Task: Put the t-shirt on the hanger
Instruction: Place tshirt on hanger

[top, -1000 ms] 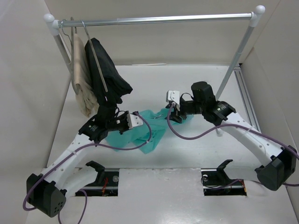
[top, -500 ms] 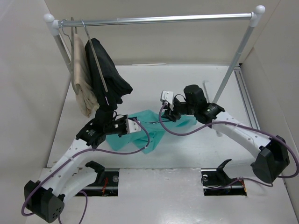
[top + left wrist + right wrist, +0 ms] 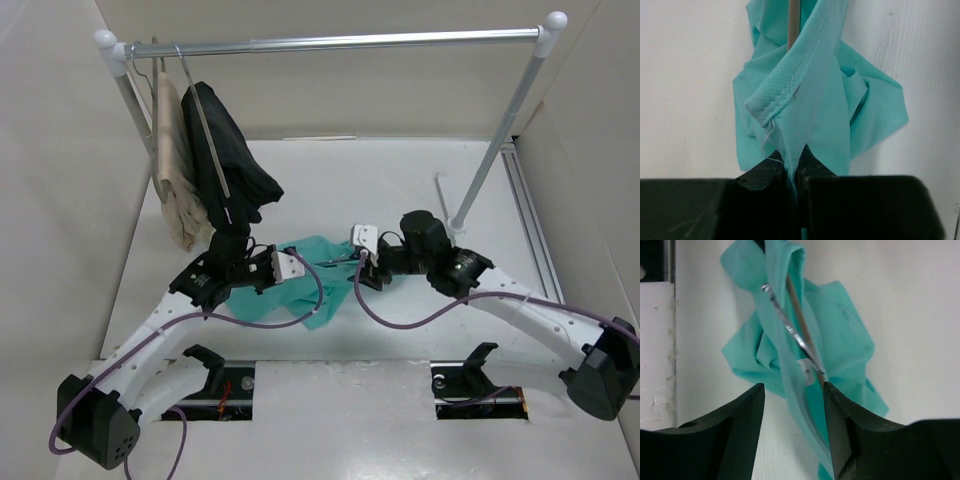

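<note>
Between the two arms, seen from above, the t-shirt [image 3: 318,290] lies crumpled on the white surface [image 3: 400,180]. The left tool [image 3: 297,266] is at its left edge and the right tool [image 3: 362,268] at its right. A black garment [image 3: 225,150] and a beige garment [image 3: 175,170] hang on the rack [image 3: 350,42] behind.

From the left wrist, the left tool is clamped tight on a fold of the t-shirt by its stitched hem.

From the right wrist, the right tool stands about half open, visibly gripping nothing. The hanger [image 3: 790,332] lies across the t-shirt, one end just beside a finger.
</note>
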### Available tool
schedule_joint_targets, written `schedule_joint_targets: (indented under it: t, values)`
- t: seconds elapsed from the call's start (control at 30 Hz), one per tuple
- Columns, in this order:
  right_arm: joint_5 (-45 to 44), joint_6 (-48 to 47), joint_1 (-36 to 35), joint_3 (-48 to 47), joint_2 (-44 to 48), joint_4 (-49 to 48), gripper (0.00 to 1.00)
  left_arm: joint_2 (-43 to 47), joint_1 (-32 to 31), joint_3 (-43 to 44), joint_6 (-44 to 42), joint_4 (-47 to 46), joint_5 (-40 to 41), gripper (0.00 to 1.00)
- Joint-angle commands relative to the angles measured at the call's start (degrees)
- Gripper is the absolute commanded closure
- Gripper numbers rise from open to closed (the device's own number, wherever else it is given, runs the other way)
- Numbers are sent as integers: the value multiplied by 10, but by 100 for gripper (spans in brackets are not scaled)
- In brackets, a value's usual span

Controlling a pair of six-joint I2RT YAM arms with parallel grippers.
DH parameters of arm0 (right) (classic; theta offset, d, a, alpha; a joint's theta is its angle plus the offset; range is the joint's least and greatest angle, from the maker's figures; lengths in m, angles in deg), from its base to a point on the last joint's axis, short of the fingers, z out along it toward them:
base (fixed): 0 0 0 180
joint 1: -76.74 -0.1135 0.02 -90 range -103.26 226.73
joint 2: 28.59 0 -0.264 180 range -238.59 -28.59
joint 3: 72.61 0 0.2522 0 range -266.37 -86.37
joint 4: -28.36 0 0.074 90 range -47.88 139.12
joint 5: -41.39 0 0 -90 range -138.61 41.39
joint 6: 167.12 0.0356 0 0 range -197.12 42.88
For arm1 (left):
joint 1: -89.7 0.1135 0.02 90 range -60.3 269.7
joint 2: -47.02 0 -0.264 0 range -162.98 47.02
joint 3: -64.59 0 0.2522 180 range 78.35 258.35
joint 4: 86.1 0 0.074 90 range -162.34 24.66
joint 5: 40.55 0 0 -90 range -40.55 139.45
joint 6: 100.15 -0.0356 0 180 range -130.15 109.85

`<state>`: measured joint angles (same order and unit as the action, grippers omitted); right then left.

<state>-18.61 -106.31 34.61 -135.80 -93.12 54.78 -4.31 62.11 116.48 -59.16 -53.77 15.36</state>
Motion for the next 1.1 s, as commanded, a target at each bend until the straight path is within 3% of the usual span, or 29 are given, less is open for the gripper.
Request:
schedule_joint_targets:
  t: [0.0, 0.17, 0.33, 0.47, 0.73, 0.87, 1.07]
  values:
    - [-18, 27, -16, 19, -8, -19, 44, 6, 1, 2, 15, -41, -19, 100]
    - [-80, 34, -16, 2, -35, -24, 48, 6, 1, 7, -2, -33, -35, 100]
    - [-36, 14, -16, -38, -31, -24, 48, 11, 1, 1, -13, -20, -23, 100]
    - [21, 14, -11, -64, -16, -24, 43, 17, 1, -10, -13, -20, -18, 100]
    - [26, -3, 26, -88, -28, -5, 40, 17, 1, -10, -13, -20, -18, 100]
    - [33, -21, 77, -93, -40, 0, 46, 17, 1, -10, -13, -20, -12, 100]
    - [65, -54, 69, -100, -86, 22, 50, 22, 1, -10, -6, -25, -12, 100]
